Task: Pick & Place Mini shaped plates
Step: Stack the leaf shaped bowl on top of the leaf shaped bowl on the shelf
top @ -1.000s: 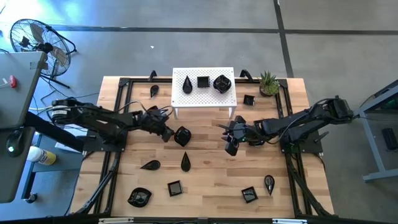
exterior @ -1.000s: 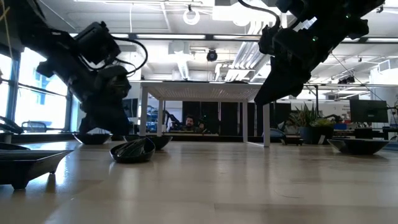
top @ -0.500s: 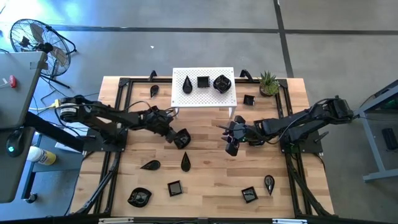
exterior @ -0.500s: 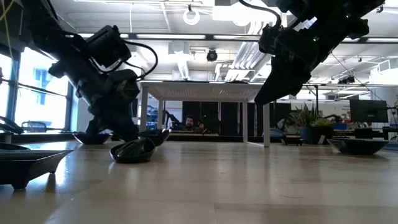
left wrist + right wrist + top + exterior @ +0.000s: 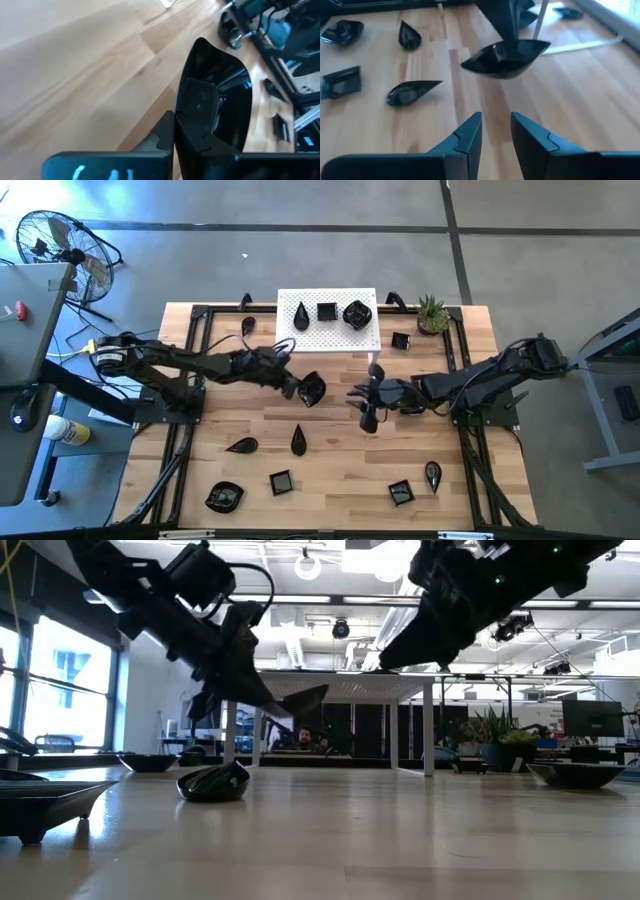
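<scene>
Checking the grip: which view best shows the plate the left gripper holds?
The right wrist view: the plate hangs whole, clear of the table. The low view shows it edge-on, the left wrist view only part, and the high view shows it small beside the left gripper.

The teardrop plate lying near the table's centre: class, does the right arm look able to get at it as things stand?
Probably yes. The right gripper hangs open beside the teardrop plate, with bare table between them.

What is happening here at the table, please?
The left gripper is shut on a small black dish and holds it in the air, just in front of the white stand. Three black dishes already sit on that stand. The right gripper is open and empty, above the middle of the wooden table. More black dishes lie scattered over the table.
</scene>
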Available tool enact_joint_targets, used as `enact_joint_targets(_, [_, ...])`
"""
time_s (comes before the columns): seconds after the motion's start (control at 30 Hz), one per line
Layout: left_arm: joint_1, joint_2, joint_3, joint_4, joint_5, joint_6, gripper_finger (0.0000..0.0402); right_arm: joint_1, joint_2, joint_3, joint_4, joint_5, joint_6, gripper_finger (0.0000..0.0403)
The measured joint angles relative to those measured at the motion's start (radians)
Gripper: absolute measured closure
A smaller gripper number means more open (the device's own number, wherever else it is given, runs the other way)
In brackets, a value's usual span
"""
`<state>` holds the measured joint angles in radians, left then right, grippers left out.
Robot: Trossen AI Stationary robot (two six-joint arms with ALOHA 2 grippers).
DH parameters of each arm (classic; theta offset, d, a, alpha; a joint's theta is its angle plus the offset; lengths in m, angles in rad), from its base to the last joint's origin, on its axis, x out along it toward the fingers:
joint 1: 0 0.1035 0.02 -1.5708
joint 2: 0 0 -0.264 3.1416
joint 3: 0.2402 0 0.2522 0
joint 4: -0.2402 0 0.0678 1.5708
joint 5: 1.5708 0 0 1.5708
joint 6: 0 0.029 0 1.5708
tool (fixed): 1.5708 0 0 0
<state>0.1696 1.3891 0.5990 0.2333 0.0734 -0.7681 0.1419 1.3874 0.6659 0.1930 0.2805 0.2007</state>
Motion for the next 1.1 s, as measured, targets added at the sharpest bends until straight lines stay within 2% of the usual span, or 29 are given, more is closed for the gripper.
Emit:
enact_joint_targets(0.13, [0.0,0.004,0.009,-0.001,-0.001,-0.014,0.0401,-0.021,0.039,0.0,0.045,-0.003,-0.007,0.0304])
enact_joint_targets(0.33, [-0.016,0.075,0.009,0.006,-0.097,-0.055,0.0401,-0.072,0.112,0.0,0.101,0.006,0.431,0.0304])
enact_joint_targets(0.47, [-0.042,0.134,0.009,0.065,-0.141,-0.08,0.0401,-0.047,0.179,0.0,0.131,0.055,0.554,0.0304])
enact_joint_targets(0.73, [-0.06,0.138,0.009,0.107,-0.171,-0.094,0.0401,-0.032,0.281,0.0,0.246,0.107,0.638,0.0304])
enact_joint_targets(1.1, [-0.116,0.138,0.009,0.111,-0.267,-0.102,0.0401,-0.03,0.284,0.0,0.313,0.137,0.631,0.0307])
